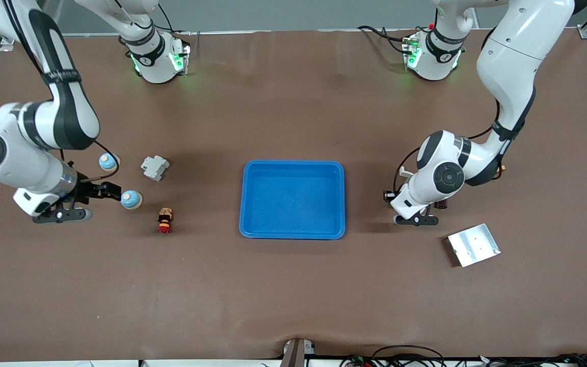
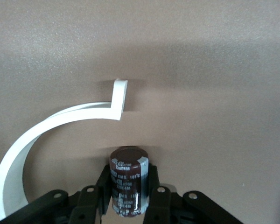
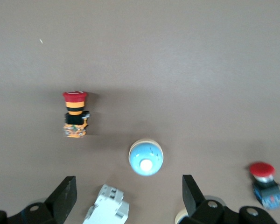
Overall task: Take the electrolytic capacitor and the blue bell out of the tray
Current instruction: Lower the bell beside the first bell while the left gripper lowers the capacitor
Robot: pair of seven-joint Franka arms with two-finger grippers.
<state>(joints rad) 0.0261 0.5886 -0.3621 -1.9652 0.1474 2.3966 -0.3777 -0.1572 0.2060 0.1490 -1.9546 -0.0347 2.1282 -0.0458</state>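
The dark brown capacitor (image 2: 128, 181) sits between the black fingers of my left gripper (image 2: 129, 193), which is opening around it close above the table. From the front only a dark bit of the capacitor (image 1: 441, 204) shows under the left wrist, toward the left arm's end of the blue tray (image 1: 293, 164). A blue bell (image 3: 146, 157) lies ahead of my open right gripper (image 3: 128, 200). In the front view that bell (image 1: 131, 200) rests just past the right gripper (image 1: 112, 191), and a second bell (image 1: 108, 162) lies farther from the camera.
A grey breaker (image 1: 155, 167) and a red-capped push button (image 1: 165, 220) lie near the bells. A second red button (image 3: 266, 184) shows in the right wrist view. A metal plate (image 1: 473, 244) lies near the left gripper. A white curved strip (image 2: 42, 128) shows beside the capacitor.
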